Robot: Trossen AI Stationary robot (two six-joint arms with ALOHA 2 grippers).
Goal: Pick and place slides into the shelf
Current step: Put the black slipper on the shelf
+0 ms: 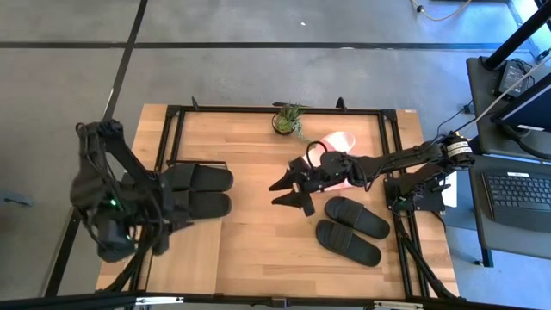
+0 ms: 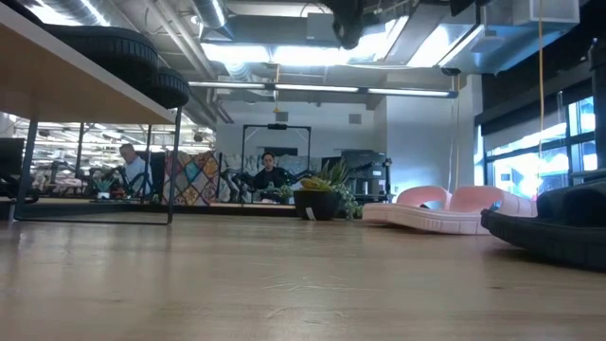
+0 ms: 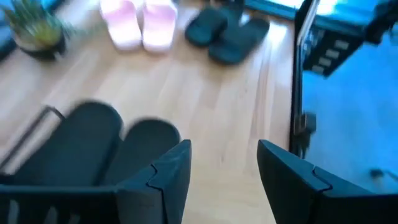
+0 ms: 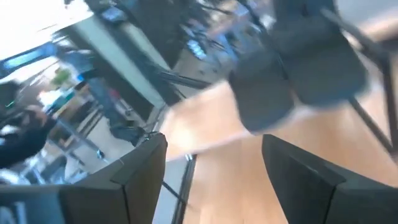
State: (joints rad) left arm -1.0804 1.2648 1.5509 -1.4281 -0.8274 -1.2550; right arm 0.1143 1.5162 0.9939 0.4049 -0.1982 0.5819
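Wooden tabletop (image 1: 258, 164) carries black slides (image 1: 353, 228) near its right edge, pink slides (image 1: 340, 142) behind. Right gripper (image 1: 291, 194) hangs wide over the middle, left gripper (image 1: 176, 211) wide, empty. Slides seem light, flexible foam; grip the strap.

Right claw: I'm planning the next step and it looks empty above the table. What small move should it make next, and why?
Probably bring the right claw back toward the pink slides, or the black pair on the table, and lower onto one. It hangs open and empty over bare wood at mid-table. One black pair already lies on the shelf by the left claw, also open and empty.
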